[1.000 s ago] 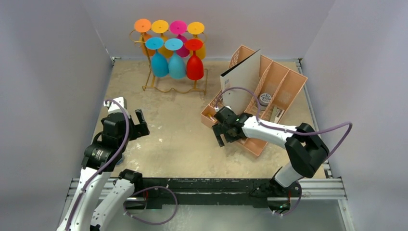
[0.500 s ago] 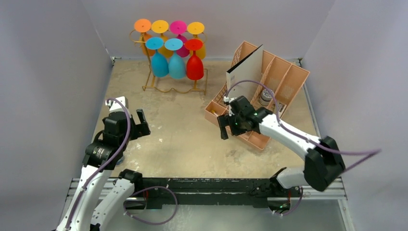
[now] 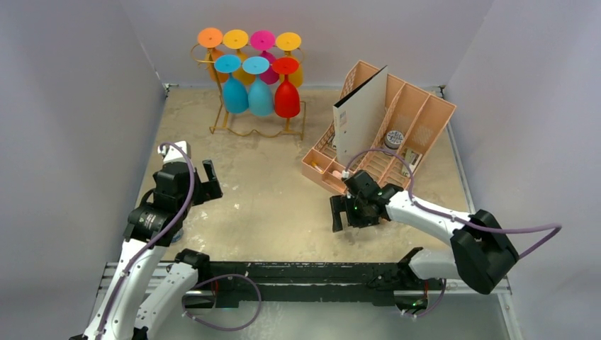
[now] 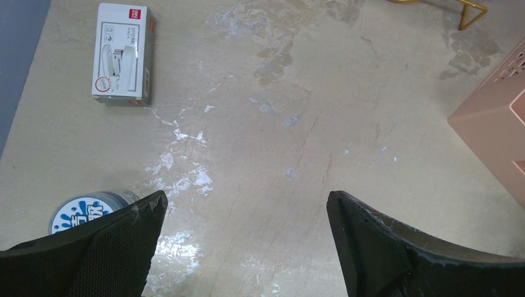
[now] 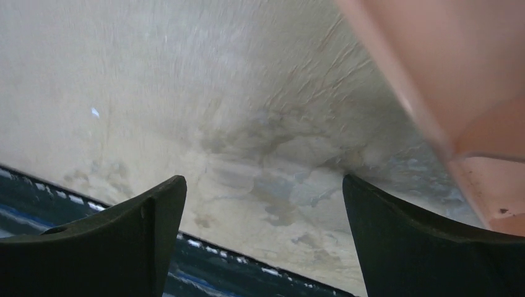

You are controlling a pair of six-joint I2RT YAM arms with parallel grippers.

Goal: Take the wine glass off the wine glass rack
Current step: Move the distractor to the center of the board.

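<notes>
The gold wire wine glass rack (image 3: 228, 126) stands at the back left of the table. Several coloured wine glasses hang on it upside down, with a red one (image 3: 286, 98) at the front right and two blue ones (image 3: 235, 94) beside it. My left gripper (image 3: 203, 184) is open and empty, held well above the table's left side, well short of the rack; in the left wrist view (image 4: 247, 201) only bare table lies between its fingers. My right gripper (image 3: 339, 217) is open and empty near the table's front edge; the right wrist view (image 5: 263, 182) shows bare table between its fingers.
A peach lattice file organiser (image 3: 422, 132) lies tilted at the right with a white folder (image 3: 360, 117) in it; its corner shows in both wrist views (image 4: 495, 133) (image 5: 458, 74). A white box (image 4: 122, 54) and a blue-labelled round tin (image 4: 77, 215) sit near my left gripper.
My right gripper has swung from the organiser's front corner back toward the table's near edge. The left arm has barely moved.
</notes>
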